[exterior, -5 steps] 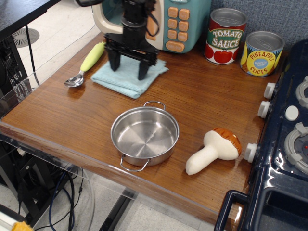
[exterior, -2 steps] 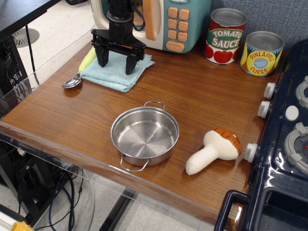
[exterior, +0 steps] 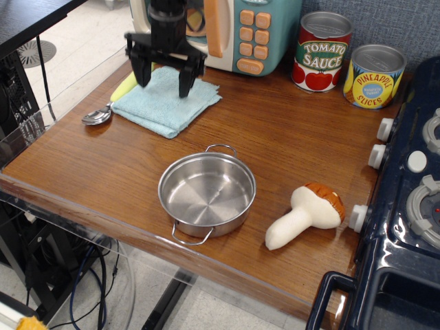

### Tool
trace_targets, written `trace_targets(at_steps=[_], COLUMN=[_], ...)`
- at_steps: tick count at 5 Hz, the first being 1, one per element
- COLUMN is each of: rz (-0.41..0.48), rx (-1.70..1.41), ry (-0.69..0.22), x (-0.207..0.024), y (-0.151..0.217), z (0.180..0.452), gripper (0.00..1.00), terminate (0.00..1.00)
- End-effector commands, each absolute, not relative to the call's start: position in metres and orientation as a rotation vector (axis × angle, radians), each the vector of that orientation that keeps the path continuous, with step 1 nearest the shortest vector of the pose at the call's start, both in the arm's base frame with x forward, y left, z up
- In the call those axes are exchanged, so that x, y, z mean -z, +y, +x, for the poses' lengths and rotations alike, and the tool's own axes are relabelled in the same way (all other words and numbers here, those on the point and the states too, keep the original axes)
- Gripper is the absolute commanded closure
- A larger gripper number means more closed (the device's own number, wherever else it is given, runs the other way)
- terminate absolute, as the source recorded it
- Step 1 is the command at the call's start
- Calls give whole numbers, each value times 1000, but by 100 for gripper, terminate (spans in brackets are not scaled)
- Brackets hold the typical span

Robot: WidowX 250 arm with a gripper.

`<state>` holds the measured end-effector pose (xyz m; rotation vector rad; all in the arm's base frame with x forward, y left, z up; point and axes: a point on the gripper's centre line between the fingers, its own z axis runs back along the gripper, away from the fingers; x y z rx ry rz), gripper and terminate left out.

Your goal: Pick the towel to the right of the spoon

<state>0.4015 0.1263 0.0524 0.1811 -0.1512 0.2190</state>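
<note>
Your claw point(exterior: 165, 74), upper left of the frame, hangs with its two black fingers spread apart and gripping nothing. The towel point(exterior: 165, 104) lies directly beneath it and slightly toward the lower edge of the frame, so the coming move is, by judgement, a rise up and away to the upper left. The cloth is a light blue, roughly square fold of soft terry, one corner pointing lower left. Along its left edge lies the spoon point(exterior: 103, 110), yellow-green handle partly hidden by the cloth, shiny bowl lower left. Both rest on the wooden counter point(exterior: 289, 151); the steel pot point(exterior: 207, 194) stands well apart.
</note>
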Motion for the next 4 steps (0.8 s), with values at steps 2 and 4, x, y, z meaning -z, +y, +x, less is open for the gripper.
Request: trace_targets(at_steps=[2,4], rz=[179,179], rx=[-296,-296], ry=[-383,-383], x=[-142,-142], y=[141,141], z=[386,386], gripper=[0,0], terminate=[0,0])
